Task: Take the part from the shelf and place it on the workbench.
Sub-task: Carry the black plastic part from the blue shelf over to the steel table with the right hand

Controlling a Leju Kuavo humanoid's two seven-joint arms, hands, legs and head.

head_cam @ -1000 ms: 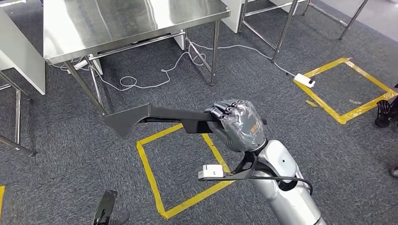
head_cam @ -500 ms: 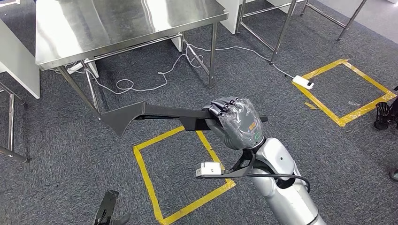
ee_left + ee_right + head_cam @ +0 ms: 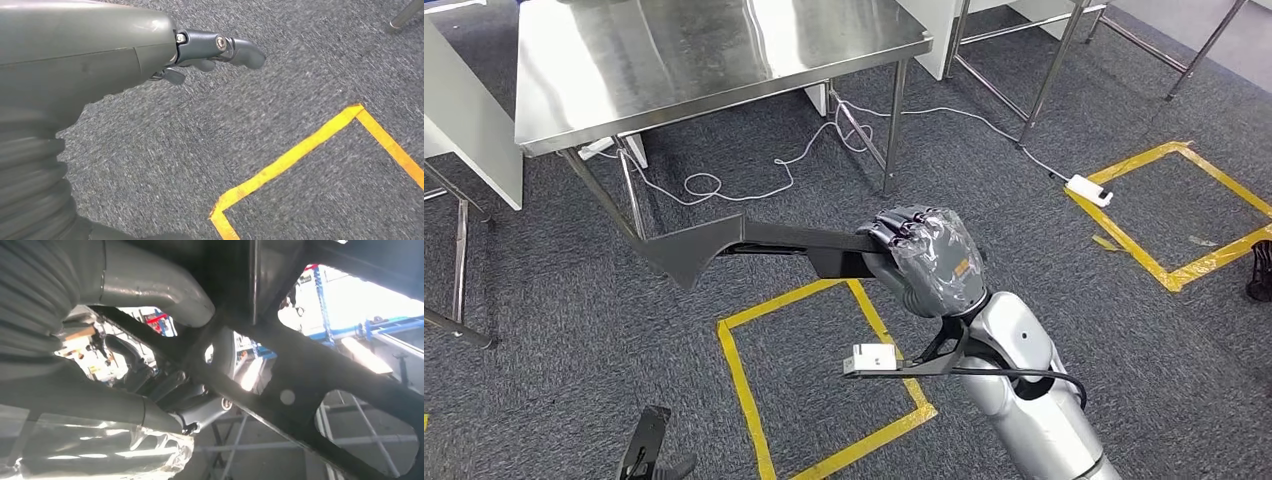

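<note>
A long, flat black part point(image 3: 724, 240) with a wide angled end hangs level above the carpet, in the grip of my right hand point(image 3: 929, 262) at its nearer end. The wide end points toward the leg of the stainless-steel workbench point(image 3: 674, 60), which stands beyond it and holds nothing that I can see. In the right wrist view the part point(image 3: 310, 370) crosses close in front as dark struts with cut-outs, and my hand point(image 3: 150, 390) wraps it. My left hand point(image 3: 210, 50) hangs over the carpet with its fingers loose and nothing in them.
Yellow tape squares mark the carpet below the part point(image 3: 824, 380) and at the right point(image 3: 1174, 210). A white cable point(image 3: 754, 185) and a power strip point(image 3: 1089, 188) lie under and beside the workbench. A white cabinet point(image 3: 469, 130) stands at the left, and more steel legs point(image 3: 1049, 75) behind.
The whole picture has shifted a little, so the camera moved. My right hand still holds the part at the same height and angle.
</note>
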